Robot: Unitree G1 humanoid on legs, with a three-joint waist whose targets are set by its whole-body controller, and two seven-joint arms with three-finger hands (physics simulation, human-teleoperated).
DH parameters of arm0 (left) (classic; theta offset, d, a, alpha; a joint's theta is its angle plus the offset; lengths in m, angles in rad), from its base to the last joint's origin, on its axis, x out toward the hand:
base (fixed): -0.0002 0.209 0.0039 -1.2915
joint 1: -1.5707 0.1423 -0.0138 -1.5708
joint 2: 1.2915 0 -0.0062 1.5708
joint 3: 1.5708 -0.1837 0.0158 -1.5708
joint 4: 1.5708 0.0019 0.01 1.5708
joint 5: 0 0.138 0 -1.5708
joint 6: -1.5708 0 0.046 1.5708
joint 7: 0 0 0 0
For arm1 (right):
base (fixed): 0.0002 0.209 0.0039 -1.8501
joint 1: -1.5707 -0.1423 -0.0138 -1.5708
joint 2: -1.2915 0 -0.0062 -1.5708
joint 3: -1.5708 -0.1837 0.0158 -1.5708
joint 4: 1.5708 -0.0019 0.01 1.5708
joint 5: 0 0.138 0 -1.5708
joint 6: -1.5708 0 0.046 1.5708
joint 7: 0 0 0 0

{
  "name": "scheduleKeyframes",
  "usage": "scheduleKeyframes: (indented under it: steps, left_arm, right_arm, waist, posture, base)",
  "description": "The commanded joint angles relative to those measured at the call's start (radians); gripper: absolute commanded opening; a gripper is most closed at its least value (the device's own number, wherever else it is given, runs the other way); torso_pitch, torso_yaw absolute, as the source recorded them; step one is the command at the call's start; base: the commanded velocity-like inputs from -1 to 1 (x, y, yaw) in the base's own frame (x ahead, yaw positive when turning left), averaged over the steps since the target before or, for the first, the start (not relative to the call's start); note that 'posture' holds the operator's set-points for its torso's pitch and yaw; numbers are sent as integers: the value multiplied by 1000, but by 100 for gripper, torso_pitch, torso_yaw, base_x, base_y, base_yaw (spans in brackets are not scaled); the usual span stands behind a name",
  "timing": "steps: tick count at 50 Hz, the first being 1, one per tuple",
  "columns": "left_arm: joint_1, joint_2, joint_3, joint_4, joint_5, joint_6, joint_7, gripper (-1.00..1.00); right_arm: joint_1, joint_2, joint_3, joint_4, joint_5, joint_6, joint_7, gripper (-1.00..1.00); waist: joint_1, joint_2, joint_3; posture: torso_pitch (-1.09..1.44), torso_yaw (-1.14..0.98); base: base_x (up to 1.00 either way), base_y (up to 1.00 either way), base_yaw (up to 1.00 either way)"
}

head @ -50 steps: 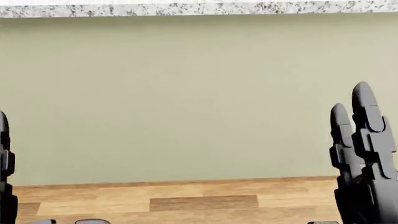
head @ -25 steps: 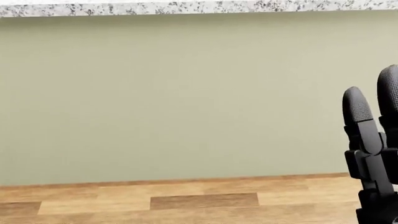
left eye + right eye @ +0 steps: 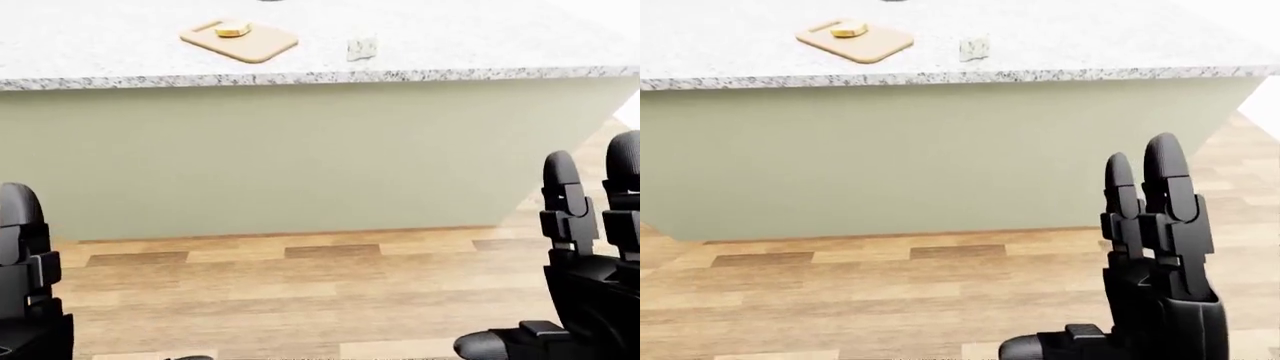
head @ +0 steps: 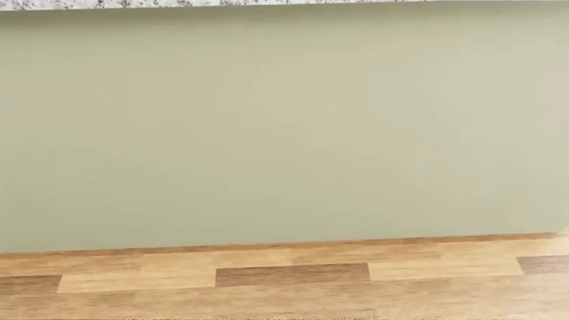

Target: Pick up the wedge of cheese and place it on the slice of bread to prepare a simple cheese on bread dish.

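while the robot stands off from it, the granite counter (image 3: 450, 30) fills the top of both eye views, its green side panel (image 4: 285, 127) taking nearly the whole head view above the wood floor (image 3: 300, 300); right hand (image 3: 1155, 247) rises at five o'clock in the right-eye view, fingers straight and close together, grasping nothing; left hand (image 3: 25, 277) peeks in at eight o'clock in the left-eye view, seemingly empty too, though only part shows; cutting board (image 3: 854, 40) lies at eleven o'clock, long axis running toward four, with a yellow piece (image 3: 848, 30) on it; a pale speckled piece (image 3: 973, 49) sits near twelve, apart from the board; which is cheese, too small to call; both lie up and left of the right hand, well out of reach, so closing in looks like the job.
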Motion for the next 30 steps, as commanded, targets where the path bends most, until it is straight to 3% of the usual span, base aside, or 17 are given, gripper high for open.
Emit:
scheduleKeyframes:
  steps: [1,5,6,8,11,13,15,16,19,27,30]
  left_arm:
    - [1,8,9,-32,0,-25,11,100]
    - [2,8,7,-32,4,-26,14,100]
    - [0,8,6,-32,7,-24,16,100]
    - [1,8,5,-32,9,-25,17,100]
    - [0,10,4,-32,13,-24,20,100]
    - [8,16,1,-32,11,-33,25,100]
    - [6,21,-1,-32,12,-31,30,100]
    - [4,22,-2,-32,13,-28,32,100]
    - [5,21,-3,-32,15,-29,32,100]
    - [-1,12,-12,-32,34,-24,26,100]
    - [2,10,-8,-32,28,-26,23,100]
  right_arm:
    - [-5,2,1,-38,-15,-23,-4,100]
    - [-9,16,18,-38,-57,-18,15,100]
    - [-8,15,24,-38,-63,-15,16,100]
    - [-11,16,24,-38,-63,-10,17,100]
    - [-11,11,27,-38,-60,-10,15,100]
    - [-8,9,30,-38,-62,-12,14,100]
    - [-10,7,33,-38,-65,-8,12,100]
    - [-11,6,35,-38,-67,-7,12,100]
    - [-13,10,37,-38,-70,-3,17,100]
    - [-17,18,42,-38,-83,7,25,100]
    - [-20,25,42,-38,-89,13,32,100]
  waist:
    - [0,1,-5]
    - [0,1,-5]
    - [-2,6,-18]
    - [-5,-1,12]
    - [-10,7,15]
    - [-9,31,19]
    - [-8,84,13]
    - [0,51,25]
    - [1,54,30]
    - [-2,5,28]
    - [-2,-28,27]
  posture:
    - [0,0]
    - [0,0]
    - [0,0]
    - [0,0]
    - [0,0]
    - [0,0]
    - [0,0]
    - [0,0]
    - [0,0]
    - [0,0]
    - [0,0]
  base:
    - [0,0,0]
    - [0,0,0]
    - [0,6,0]
    - [0,23,0]
    - [0,24,0]
    - [0,24,0]
    - [0,23,0]
    - [0,24,0]
    - [0,23,0]
    - [0,24,0]
    - [0,24,0]
